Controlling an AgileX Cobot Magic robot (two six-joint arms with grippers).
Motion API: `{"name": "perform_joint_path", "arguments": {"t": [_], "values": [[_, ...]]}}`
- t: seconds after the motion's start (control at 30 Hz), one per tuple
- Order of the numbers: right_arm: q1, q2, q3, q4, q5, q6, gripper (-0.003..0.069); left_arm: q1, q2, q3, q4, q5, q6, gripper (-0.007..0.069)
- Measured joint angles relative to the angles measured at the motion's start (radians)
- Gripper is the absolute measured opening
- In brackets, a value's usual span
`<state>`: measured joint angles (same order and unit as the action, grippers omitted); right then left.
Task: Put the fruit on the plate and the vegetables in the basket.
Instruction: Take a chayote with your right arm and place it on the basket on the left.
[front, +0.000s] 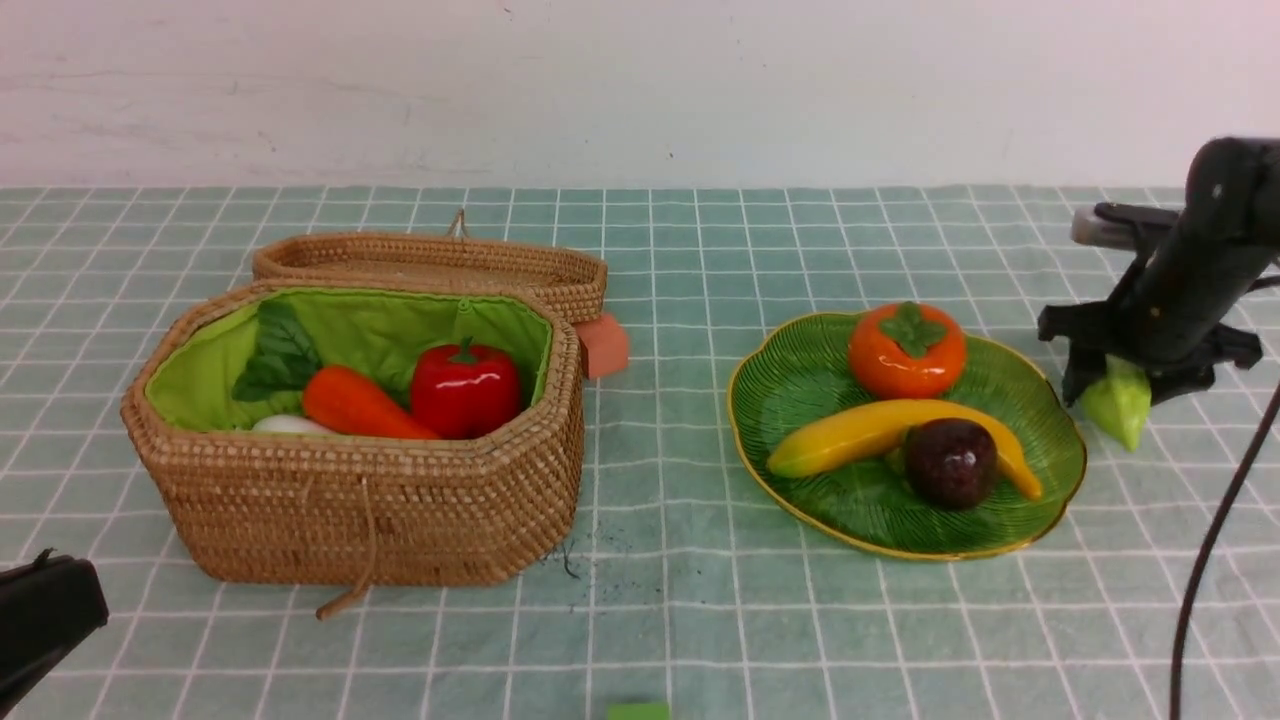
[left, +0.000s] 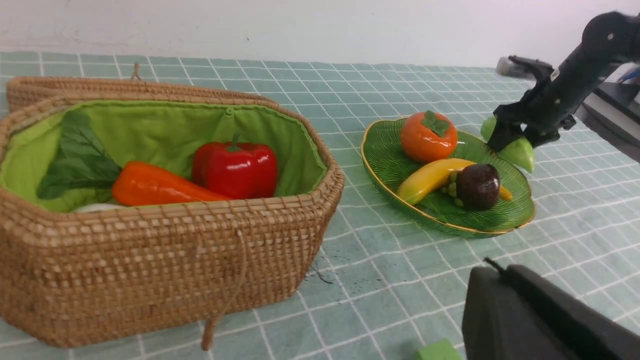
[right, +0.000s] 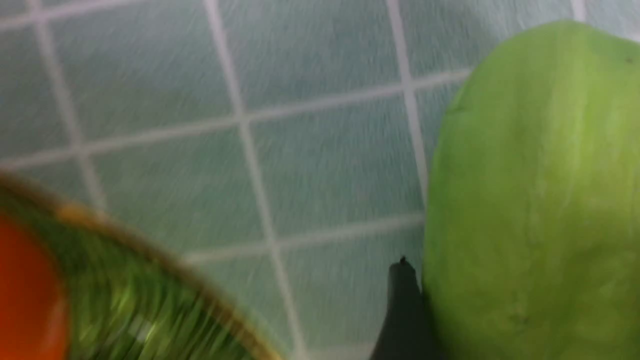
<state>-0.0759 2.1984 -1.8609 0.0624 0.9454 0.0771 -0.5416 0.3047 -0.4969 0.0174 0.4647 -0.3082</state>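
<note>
The wicker basket (front: 360, 500) stands open at the left and holds the red bell pepper (front: 465, 390), the carrot (front: 360, 405) and the white radish (front: 290, 425) with its leaves. The green plate (front: 800, 400) holds the persimmon (front: 905, 350), the banana (front: 860, 430) and the mangosteen (front: 950, 460). My right gripper (front: 1130, 378) is shut on the light green gourd (front: 1120, 402), tilted, low over the cloth just right of the plate. In the right wrist view the gourd (right: 530, 200) fills the right side of the frame beside one dark fingertip (right: 402, 310). My left gripper (left: 492, 270) is shut and empty near the front left.
The basket's lid (front: 430, 265) lies open behind it. A pink block (front: 603, 345) sits behind the basket's right end. A small green block (front: 638, 711) lies at the front edge. A black cable (front: 1210, 560) hangs at the right.
</note>
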Motion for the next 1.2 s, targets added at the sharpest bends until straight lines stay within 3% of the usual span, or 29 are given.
{"name": "perform_joint_path", "arguments": {"t": [0.07, 0.13, 0.27, 0.3, 0.33, 0.37, 0.43, 0.53, 0.67, 0.83, 0.9, 1.03, 1.13, 1.2], "values": [[0.012, -0.041, 0.001, 0.029, 0.015, -0.03, 0.0449, 0.0, 0.0, 0.0, -0.017, 0.0, 0.012, -0.0013], [0.07, -0.165, 0.0, 0.142, 0.008, -0.155, 0.0449, 0.0, 0.0, 0.0, -0.06, 0.0, 0.06, -0.0013], [0.223, -0.284, -0.008, 0.406, -0.054, -0.46, 0.0449, 0.0, 0.0, 0.0, -0.129, 0.0, 0.153, -0.0013], [0.323, -0.316, -0.009, 0.573, -0.105, -0.628, 0.0449, 0.0, 0.0, 0.0, -0.167, 0.0, 0.209, -0.0013], [0.378, -0.321, -0.009, 0.659, -0.131, -0.727, 0.0449, 0.0, 0.0, 0.0, -0.184, 0.0, 0.24, -0.0013], [0.378, -0.321, -0.009, 0.675, -0.136, -0.746, 0.0449, 0.0, 0.0, 0.0, -0.194, 0.0, 0.246, -0.0013], [0.499, -0.307, -0.009, 0.836, -0.205, -0.934, 0.0449, 0.0, 0.0, 0.0, -0.247, 0.0, 0.32, -0.0013], [0.617, -0.255, -0.009, 0.962, -0.329, -1.082, 0.0449, 0.0, 0.0, 0.0, -0.315, 0.0, 0.409, -0.0013], [0.697, -0.157, -0.008, 1.033, -0.476, -1.177, 0.0449, 0.0, 0.0, 0.0, -0.351, 0.002, 0.454, -0.0013], [0.729, -0.078, -0.005, 1.047, -0.569, -1.219, 0.0461, 0.0, 0.0, 0.0, -0.358, 0.022, 0.462, -0.0013], [0.734, -0.059, 0.0, 1.051, -0.589, -1.22, 0.0575, 0.0, 0.0, 0.0, -0.359, 0.038, 0.463, -0.0013], [0.733, -0.064, 0.0, 1.051, -0.563, -1.22, 0.0672, 0.0, 0.0, 0.0, -0.359, 0.056, 0.463, -0.0013], [0.733, -0.087, 0.0, 1.031, -0.506, -1.212, 0.0673, 0.0, 0.0, 0.0, -0.359, 0.056, 0.466, -0.0013], [0.729, -0.162, 0.0, 0.952, -0.396, -1.12, 0.0631, 0.0, 0.0, 0.0, -0.359, 0.049, 0.469, -0.0013]]}}
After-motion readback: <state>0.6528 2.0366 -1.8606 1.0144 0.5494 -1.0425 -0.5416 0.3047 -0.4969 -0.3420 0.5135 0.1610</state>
